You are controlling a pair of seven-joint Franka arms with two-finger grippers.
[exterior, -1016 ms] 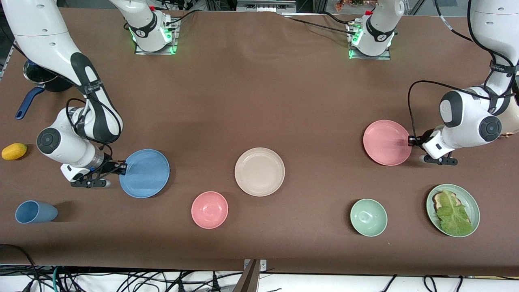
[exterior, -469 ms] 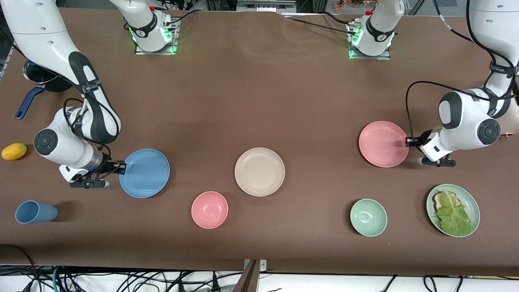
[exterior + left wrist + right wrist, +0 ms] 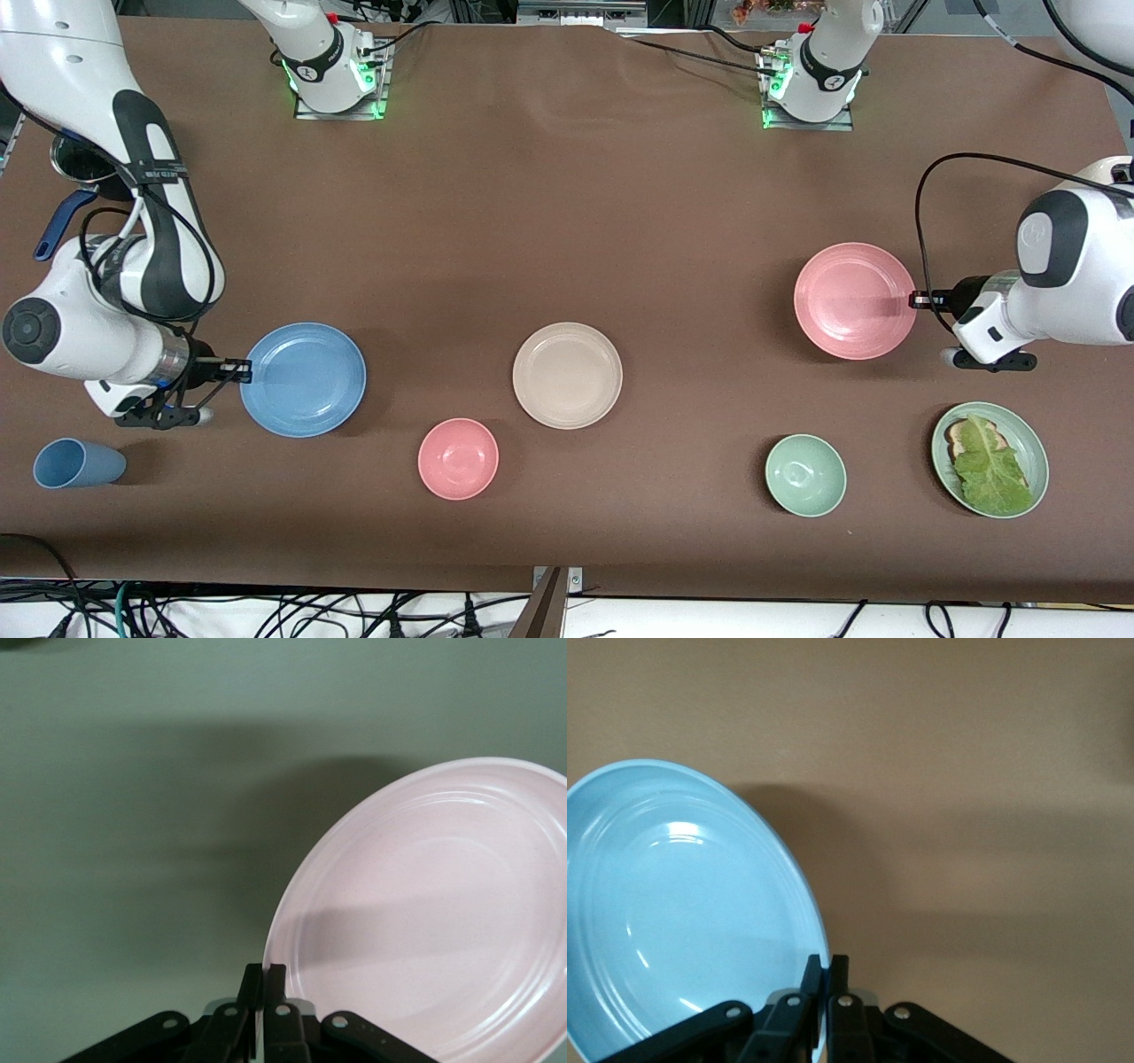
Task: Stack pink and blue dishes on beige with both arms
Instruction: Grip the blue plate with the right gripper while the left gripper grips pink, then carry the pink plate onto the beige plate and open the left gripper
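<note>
Right gripper (image 3: 237, 369) pinching rim of blue plate (image 3: 303, 379), raised above table (image 3: 567, 221) at right arm's end. Beige plate (image 3: 567, 376) flat at centre. Pink plate (image 3: 854, 300) lifted, rim clamped by left gripper (image 3: 921, 300).

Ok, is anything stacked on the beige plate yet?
No, the beige plate lies bare mid-table, while the blue plate and pink plate are apart from it, toward either end.
</note>
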